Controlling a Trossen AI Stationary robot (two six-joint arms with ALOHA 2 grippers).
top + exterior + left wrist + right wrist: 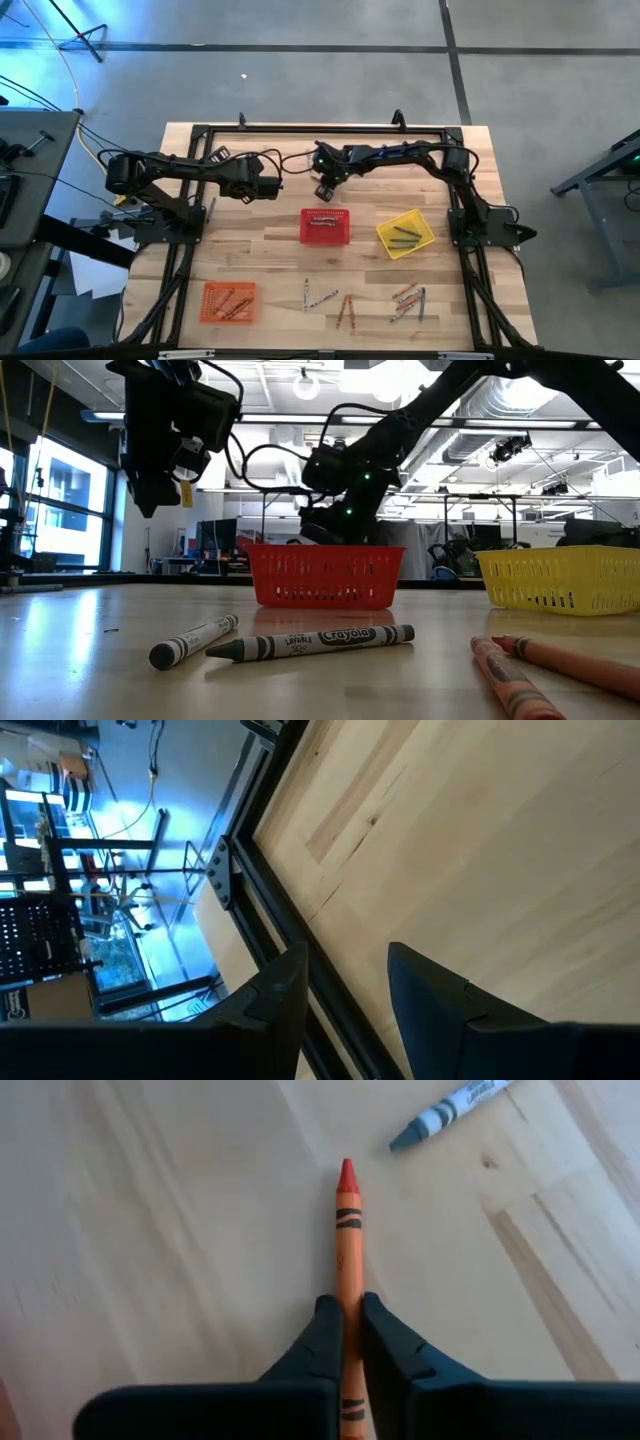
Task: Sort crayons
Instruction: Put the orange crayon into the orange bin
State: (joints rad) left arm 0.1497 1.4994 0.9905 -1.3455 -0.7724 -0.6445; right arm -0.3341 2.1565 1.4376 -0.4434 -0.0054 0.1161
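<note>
From above, I count three baskets: red (326,226), yellow (405,234), orange (229,301); loose crayons (404,302) lie along the near table (270,255). Low down, two orange crayons (310,644) lie foremost. My left gripper (345,990) hangs with jaws apart. My right gripper (351,1330) clamps one red-orange crayon (347,1230).

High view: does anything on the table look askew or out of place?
The yellow basket sits turned at an angle to the edges of the table, while the red basket and the orange basket lie square. Loose crayons lie scattered near the front edge, unsorted rather than spilled. No damage shows.
</note>
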